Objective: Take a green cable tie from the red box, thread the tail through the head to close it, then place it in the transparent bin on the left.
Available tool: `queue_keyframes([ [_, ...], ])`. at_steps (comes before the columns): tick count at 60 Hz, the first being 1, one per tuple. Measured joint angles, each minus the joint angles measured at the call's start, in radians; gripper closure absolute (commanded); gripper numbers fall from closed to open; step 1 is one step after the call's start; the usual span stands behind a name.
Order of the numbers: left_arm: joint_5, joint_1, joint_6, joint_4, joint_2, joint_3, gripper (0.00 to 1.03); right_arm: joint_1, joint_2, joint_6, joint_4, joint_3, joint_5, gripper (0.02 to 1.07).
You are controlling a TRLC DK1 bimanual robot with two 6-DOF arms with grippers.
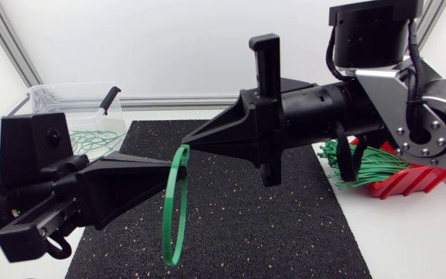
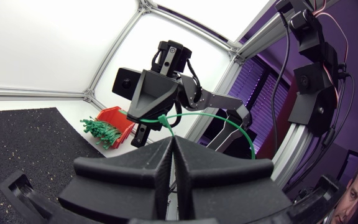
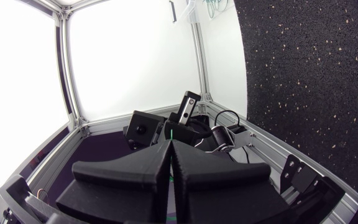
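— Where is the thin green plastic cable tie (image 1: 184,200)?
— It is curled into a narrow upright loop above the speckled black mat (image 1: 269,225). The left gripper (image 1: 169,174) is clamped on the loop's side, the right gripper (image 1: 186,146) on its top end.

A robotics lab test cell: a white table (image 1: 409,240) fenced by aluminium profiles (image 1: 10,43) and white panels (image 1: 169,46), a black speckled mat (image 1: 285,225) under the fingers (image 1: 223,132) (two arms' worth), a red box (image 1: 405,182) of cable ties (image 1: 362,167) behind the right pair.

red box (image 1: 409,182) half hidden behind right arm (image 1: 339,108).
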Motion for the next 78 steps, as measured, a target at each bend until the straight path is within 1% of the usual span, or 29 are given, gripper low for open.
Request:
queue_keyframes([
  [6, 0.001, 0.0, 0.0, 0.002, 0.005, 0.0, 1.0, 0.003, 0.0, 0.0, 0.0, 0.0, 0.005, 1.01],
  [12, 0.012, 0.005, 0.002, 0.011, 0.051, 0.0, 1.0, 0.004, 0.0, -0.001, -0.002, 0.0, 0.011, 1.0],
  [13, 0.017, 0.008, 0.005, 0.013, 0.062, 0.0, 1.0, 0.004, 0.0, -0.003, -0.004, 0.001, 0.011, 0.97],
  [15, 0.024, 0.017, 0.005, 0.019, 0.087, 0.0, 1.0, 0.004, 0.0, -0.004, -0.007, 0.0, 0.014, 0.85],
  [19, 0.031, 0.034, 0.011, 0.028, 0.14, 0.003, 1.0, 0.004, 0.0, -0.004, -0.01, 0.0, 0.025, 0.69],
  [23, 0.038, 0.05, 0.016, 0.028, 0.192, 0.011, 1.0, 0.004, 0.0, -0.004, -0.014, 0.0, 0.034, 0.57],
  [28, 0.042, 0.069, 0.024, 0.024, 0.251, 0.029, 1.0, -0.007, 0.0, -0.005, -0.02, 0.0, 0.04, 0.51],
  [33, 0.031, 0.076, 0.027, -0.024, 0.277, 0.05, 1.0, -0.027, 0.005, -0.008, -0.031, 0.003, 0.042, 0.45],
  [38, -0.013, 0.076, 0.051, -0.109, 0.285, 0.072, 1.0, -0.042, 0.026, -0.019, -0.058, 0.016, 0.048, 0.38],
  [42, -0.061, 0.073, 0.084, -0.209, 0.291, 0.098, 1.0, -0.047, 0.049, -0.061, -0.121, 0.037, 0.084, 0.37],
  [45, -0.12, 0.067, 0.118, -0.277, 0.299, 0.121, 1.0, -0.048, 0.067, -0.109, -0.2, 0.053, 0.114, 0.34],
  [52, -0.22, 0.065, 0.188, -0.369, 0.311, 0.154, 1.0, -0.05, 0.105, -0.241, -0.338, 0.08, 0.184, 0.32],
  [57, -0.298, 0.065, 0.238, -0.433, 0.311, 0.172, 1.0, -0.057, 0.122, -0.326, -0.397, 0.087, 0.242, 0.32],
  [61, -0.328, 0.077, 0.274, -0.504, 0.311, 0.193, 1.0, -0.072, 0.126, -0.386, -0.436, 0.087, 0.265, 0.32],
  [70, -0.439, 0.13, 0.351, -0.621, 0.309, 0.245, 1.0, -0.113, 0.127, -0.555, -0.546, 0.105, 0.448, 0.32],
  [76, -0.504, 0.18, 0.406, -0.708, 0.298, 0.292, 1.0, -0.135, 0.127, -0.655, -0.575, 0.114, 0.573, 0.32],
  [78, -0.537, 0.212, 0.429, -0.738, 0.294, 0.317, 1.0, -0.144, 0.127, -0.695, -0.587, 0.116, 0.613, 0.32],
])
